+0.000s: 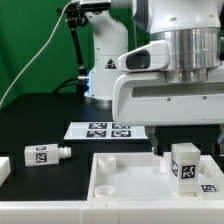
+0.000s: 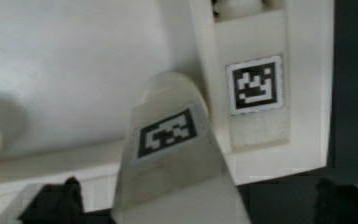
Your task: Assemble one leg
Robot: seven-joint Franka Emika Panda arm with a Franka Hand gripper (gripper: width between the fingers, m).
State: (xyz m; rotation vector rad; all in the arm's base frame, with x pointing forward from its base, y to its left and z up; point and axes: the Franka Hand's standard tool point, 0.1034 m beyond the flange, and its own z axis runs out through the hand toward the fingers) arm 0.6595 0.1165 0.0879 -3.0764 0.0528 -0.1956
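Note:
A leg (image 1: 185,166), a stubby white post with a square tag, stands upright on the near right part of the big white panel (image 1: 125,180). My gripper (image 1: 186,150) is right above it with a finger on each side. In the wrist view the leg (image 2: 172,150) runs up between the dark fingertips (image 2: 51,203), with a gap showing on both sides, so the gripper (image 2: 190,208) is open around it. A tag on the panel's rim (image 2: 254,85) lies just to the right of the leg. A second leg (image 1: 42,155) lies on its side on the black table at the exterior view's left.
The marker board (image 1: 105,130) lies flat behind the panel, in front of the arm's base (image 1: 105,75). Another white part (image 1: 3,170) is cut off at the exterior view's left edge. A green backdrop stands behind the table.

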